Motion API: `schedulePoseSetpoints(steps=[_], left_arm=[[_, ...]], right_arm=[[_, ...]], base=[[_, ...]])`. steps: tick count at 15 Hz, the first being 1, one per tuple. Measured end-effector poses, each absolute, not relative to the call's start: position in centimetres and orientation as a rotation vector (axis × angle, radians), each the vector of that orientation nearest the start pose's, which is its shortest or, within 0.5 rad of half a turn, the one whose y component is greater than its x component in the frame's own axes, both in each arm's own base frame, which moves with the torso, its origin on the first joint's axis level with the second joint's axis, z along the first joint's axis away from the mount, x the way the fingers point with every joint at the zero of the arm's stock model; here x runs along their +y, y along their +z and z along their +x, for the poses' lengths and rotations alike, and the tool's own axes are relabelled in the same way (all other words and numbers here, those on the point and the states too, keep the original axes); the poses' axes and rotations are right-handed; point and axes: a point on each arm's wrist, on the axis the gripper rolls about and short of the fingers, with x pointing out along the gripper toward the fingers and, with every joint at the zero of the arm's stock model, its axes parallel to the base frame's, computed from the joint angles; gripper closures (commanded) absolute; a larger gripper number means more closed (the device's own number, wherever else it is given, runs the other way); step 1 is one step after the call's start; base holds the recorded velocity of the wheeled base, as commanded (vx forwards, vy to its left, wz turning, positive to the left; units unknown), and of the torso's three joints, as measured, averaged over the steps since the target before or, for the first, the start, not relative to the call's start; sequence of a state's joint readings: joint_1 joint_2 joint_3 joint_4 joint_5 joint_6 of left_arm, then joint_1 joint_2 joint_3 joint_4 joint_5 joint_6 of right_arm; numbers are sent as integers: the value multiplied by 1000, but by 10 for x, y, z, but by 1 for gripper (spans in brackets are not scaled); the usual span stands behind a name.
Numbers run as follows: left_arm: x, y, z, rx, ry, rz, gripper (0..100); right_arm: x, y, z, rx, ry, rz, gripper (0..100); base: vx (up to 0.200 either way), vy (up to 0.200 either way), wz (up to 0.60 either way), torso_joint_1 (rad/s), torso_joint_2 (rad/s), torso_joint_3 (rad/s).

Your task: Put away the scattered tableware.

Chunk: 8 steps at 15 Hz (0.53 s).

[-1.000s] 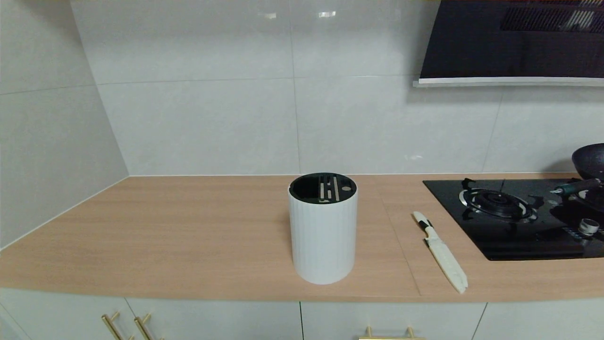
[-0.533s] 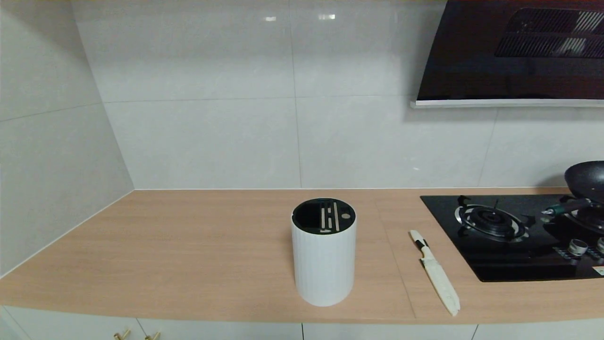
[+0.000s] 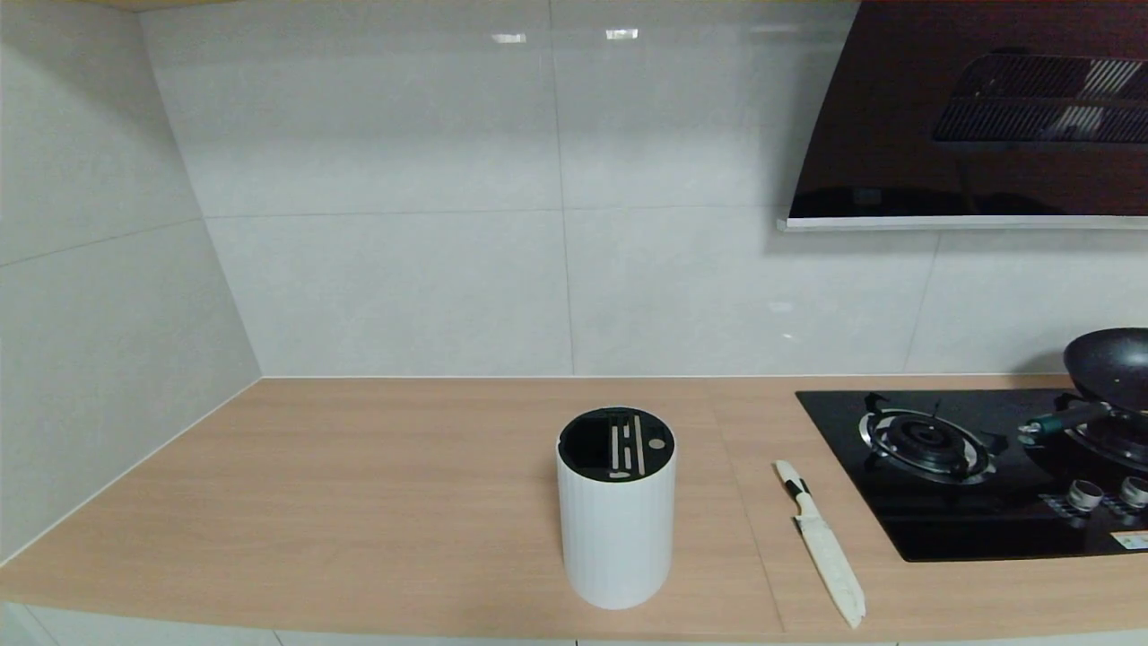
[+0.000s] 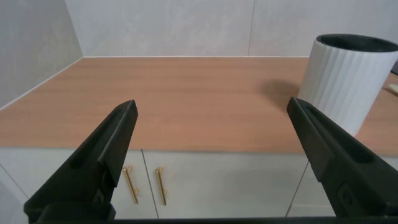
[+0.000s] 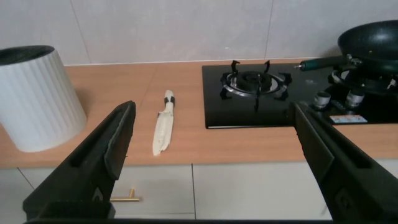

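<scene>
A white ribbed holder [image 3: 616, 520] with a black slotted top stands on the wooden counter [image 3: 359, 502], near its front edge. A cream knife [image 3: 821, 541] with a black band lies flat to the right of it, between the holder and the hob. My left gripper [image 4: 211, 134] is open, held in front of the counter edge with the holder [image 4: 348, 81] off to one side. My right gripper [image 5: 211, 134] is open too, held before the counter edge, with the knife [image 5: 164, 121] and the holder [image 5: 38, 96] lying beyond its fingers.
A black gas hob [image 3: 978, 467] takes up the counter's right end, with a dark pan [image 3: 1108, 368] on its far burner. An extractor hood [image 3: 987, 117] hangs above it. White cabinet doors with gold handles [image 4: 144, 185] sit below the counter. Tiled walls close the back and left.
The head camera has tilted upward, so the counter, holder and knife sit lower in the picture. Nothing on the counter has moved.
</scene>
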State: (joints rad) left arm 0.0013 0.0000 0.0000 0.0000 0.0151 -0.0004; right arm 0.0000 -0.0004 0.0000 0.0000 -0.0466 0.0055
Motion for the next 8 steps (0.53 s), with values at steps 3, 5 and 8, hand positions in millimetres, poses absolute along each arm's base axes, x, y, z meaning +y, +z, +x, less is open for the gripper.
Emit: schedulePoseSetpoints(steps=[3,5,8], left_arm=[[0,75,-23,0,16,0,0],[0,75,-23,0,16,0,0],[0,75,-23,0,16,0,0]], right_arm=[[-1,75,-23,-1,-47,5,0],[-1,75,-23,0,-46,4,0],[-1,75,-23,0,-41,-6,0]], base=[[0,0,0,0,0,0],[0,0,0,0,0,0],[0,0,0,0,0,0]])
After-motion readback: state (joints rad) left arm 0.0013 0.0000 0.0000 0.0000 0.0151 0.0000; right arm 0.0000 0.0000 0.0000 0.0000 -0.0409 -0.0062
